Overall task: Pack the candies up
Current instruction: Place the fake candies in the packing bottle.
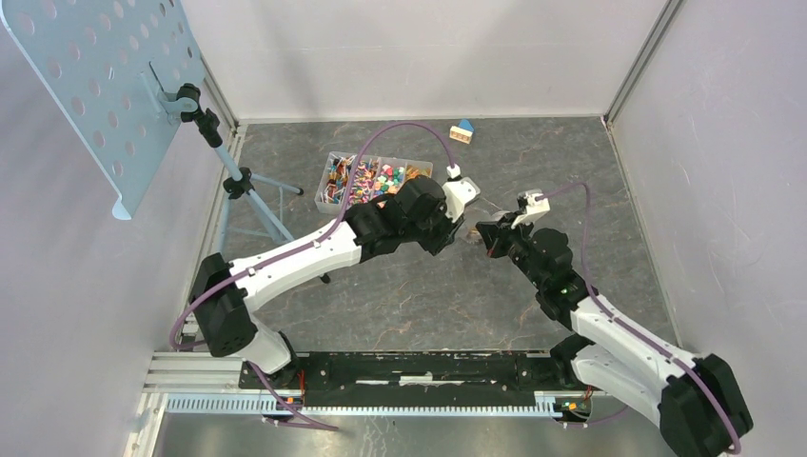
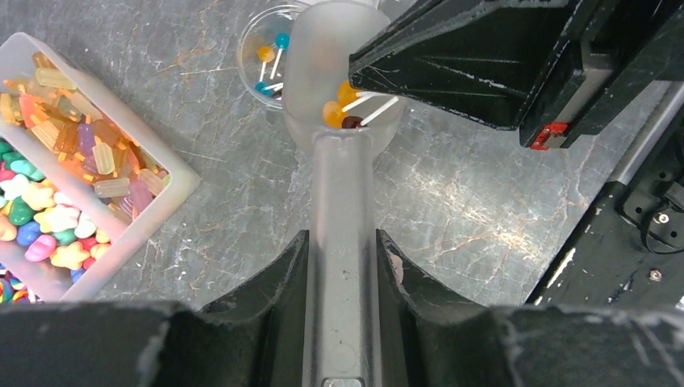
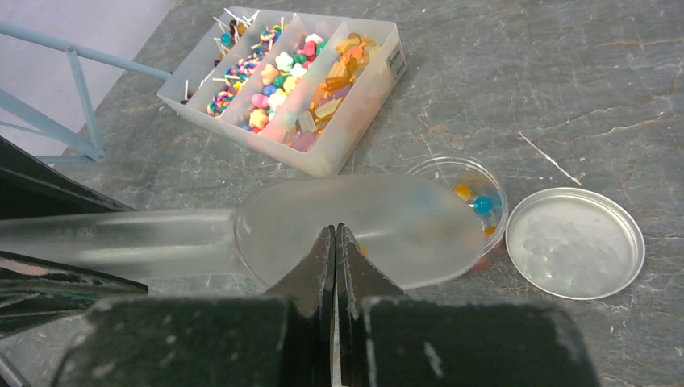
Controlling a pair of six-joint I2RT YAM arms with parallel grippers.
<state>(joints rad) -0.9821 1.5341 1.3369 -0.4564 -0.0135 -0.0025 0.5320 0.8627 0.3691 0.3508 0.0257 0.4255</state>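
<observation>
While looking down from above: showing the left gripper (image 1: 466, 211) and right gripper (image 1: 483, 234) meeting near mid-table, with both jaws too small for judging here. Showing a box (image 1: 335, 195) of sorted candies (image 1: 366, 181) at ten o'clock of them, a toy house (image 1: 462, 131) at twelve o'clock by the back wall, and a tripod stand (image 1: 249, 186) at nine o'clock.

Moving to the left wrist: clamping narrow on the handle of a frosted scoop (image 2: 343, 48), bowl pointing to twelve o'clock. Carrying a few orange and dark lollipops in that bowl. Showing the right gripper's black tip leaning in from one o'clock over their sticks, a round dish (image 2: 246, 48) with more lollipops at eleven o'clock, and the box at nine o'clock.

Moving to the right wrist: pressing both fingers together, tips just at the scoop's near rim, without telling whether anything is being nipped. Showing the dish at two o'clock, partly behind the bowl, its lid (image 3: 574, 242) lying just beside it at three o'clock, and the box at eleven o'clock.
</observation>
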